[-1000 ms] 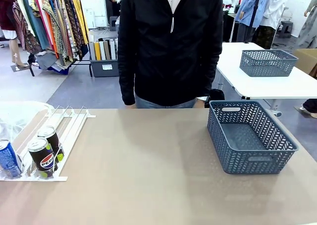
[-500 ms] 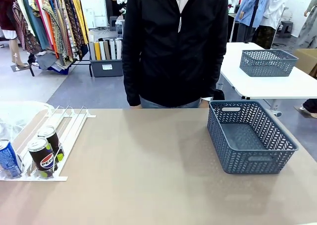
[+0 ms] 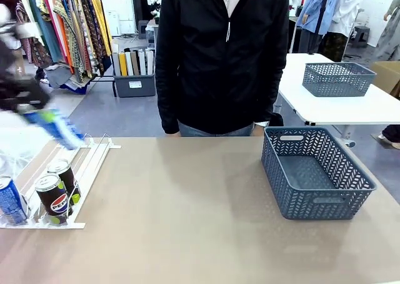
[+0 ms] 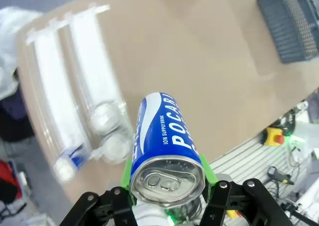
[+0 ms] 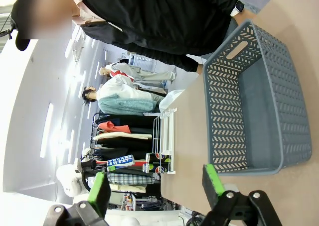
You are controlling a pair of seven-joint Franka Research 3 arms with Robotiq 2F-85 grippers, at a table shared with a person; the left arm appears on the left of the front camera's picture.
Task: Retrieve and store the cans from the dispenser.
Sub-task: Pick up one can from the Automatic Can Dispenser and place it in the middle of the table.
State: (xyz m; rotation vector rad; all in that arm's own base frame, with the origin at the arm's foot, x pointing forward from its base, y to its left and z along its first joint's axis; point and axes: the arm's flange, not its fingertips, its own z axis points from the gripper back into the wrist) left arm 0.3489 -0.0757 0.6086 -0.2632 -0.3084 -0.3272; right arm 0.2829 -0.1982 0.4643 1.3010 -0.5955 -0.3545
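In the front view the blurred left gripper (image 3: 34, 106) holds a blue can (image 3: 57, 127) above the dispenser (image 3: 87, 165), in the left wrist view its green pads (image 4: 208, 170) clamp that can's sides, and in the right wrist view the right gripper (image 5: 155, 185) gapes empty before the grey basket (image 5: 259, 96).

Blue-and-white can (image 4: 167, 136), black Pepsi cans (image 3: 53, 199), white dispenser (image 3: 94, 157), grey-blue lattice basket (image 3: 312, 204), tan table (image 3: 187, 221)

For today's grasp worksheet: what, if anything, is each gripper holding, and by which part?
The left gripper holds a blue can by its sides near the silver top, between its fingers. The right gripper is open and holds nothing.
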